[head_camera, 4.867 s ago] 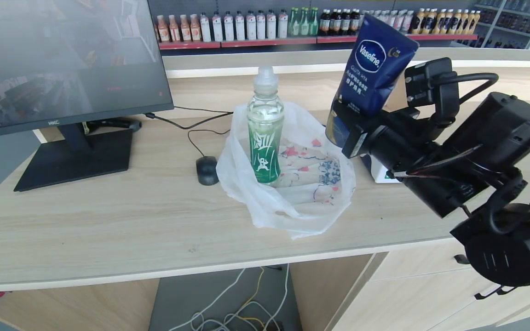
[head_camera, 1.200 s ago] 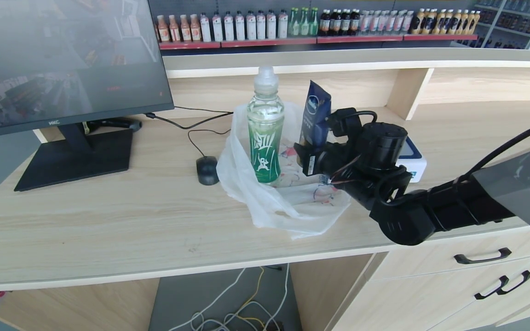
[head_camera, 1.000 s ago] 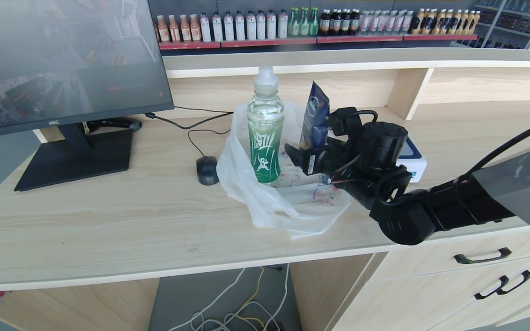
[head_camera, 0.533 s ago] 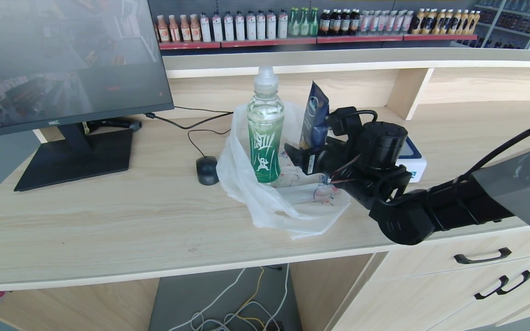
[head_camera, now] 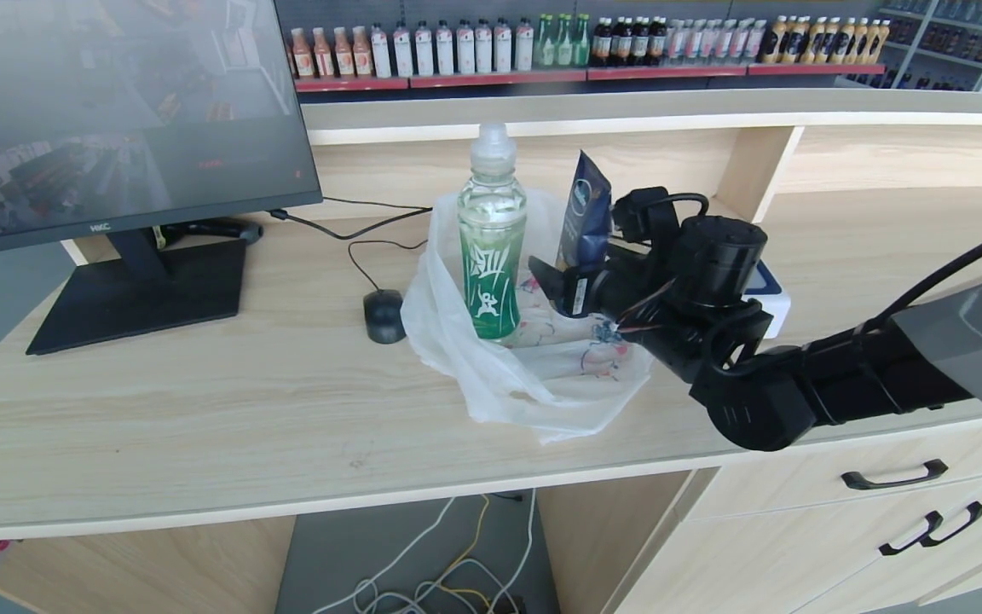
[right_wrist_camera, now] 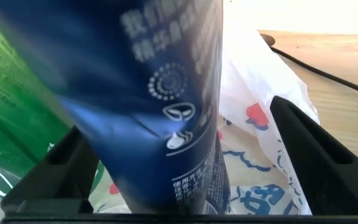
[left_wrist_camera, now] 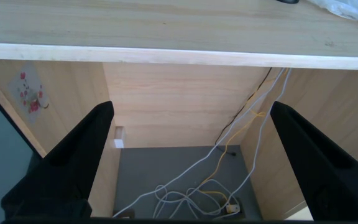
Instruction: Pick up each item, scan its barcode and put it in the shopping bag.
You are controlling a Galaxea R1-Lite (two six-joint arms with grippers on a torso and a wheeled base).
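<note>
right gripper (head_camera: 574,271) jaws spread wide, gripping nothing, flanking the blue tube (head_camera: 586,209) | tube upright in shopping bag (head_camera: 534,375), just beside green bottle (head_camera: 491,264) | bag on counter (head_camera: 201,409) | left gripper (left_wrist_camera: 191,162) spread wide, empty, below counter edge

The right end effector (head_camera: 583,273) hides the base of the blue tube (head_camera: 586,205) and most of a probable scanner (head_camera: 774,294).

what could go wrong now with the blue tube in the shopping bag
The right tool is open astride the blue tube, so a finger could clip and topple it on withdrawal. The tube stands upright on the soft shopping bag beside the green bottle; if it tips, it may knock the bottle or fall outside the bag.
</note>
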